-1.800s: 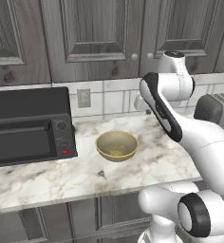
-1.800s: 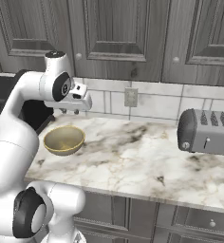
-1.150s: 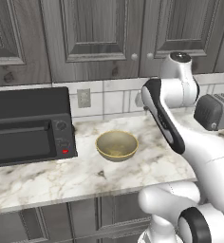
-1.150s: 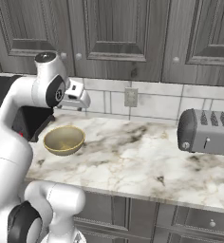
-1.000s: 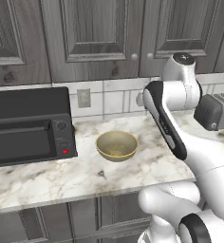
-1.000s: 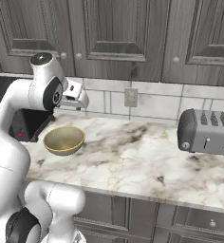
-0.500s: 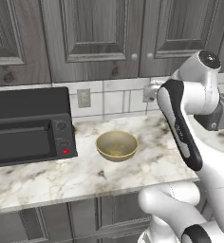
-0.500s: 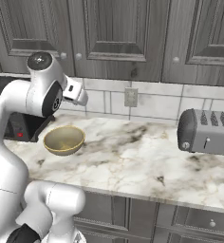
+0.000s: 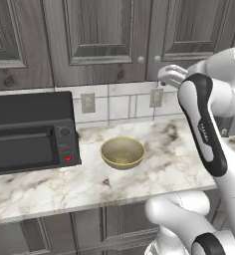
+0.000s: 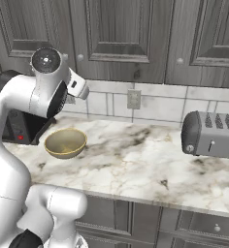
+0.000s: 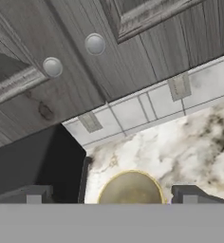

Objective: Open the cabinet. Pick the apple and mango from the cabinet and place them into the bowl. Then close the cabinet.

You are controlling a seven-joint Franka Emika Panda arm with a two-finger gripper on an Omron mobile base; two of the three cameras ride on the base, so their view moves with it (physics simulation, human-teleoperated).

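Gripper [image 11: 112,194] fingers spread wide, holding nothing. Bowl [image 11: 131,188] sits between the fingertips [image 11: 34,194]; cabinet [image 11: 133,52] doors shut above the bowl, knobs [image 11: 94,44] side by side.

Cabinet [image 11: 133,57] doors shut, two pale knobs [image 11: 94,44] side by side; bowl [image 11: 131,189] on marble tabletop [image 11: 194,152] between spread claw [image 11: 111,195] fingertips [image 11: 34,195]; black microwave [image 11: 33,163] beside bowl

Dark grey wood-grain cabinet [image 9: 104,40] upper frame; olive-tan bowl [image 9: 122,152] centre on white, brown-veined marble counter [image 9: 89,182]; black microwave [image 9: 30,132] left.
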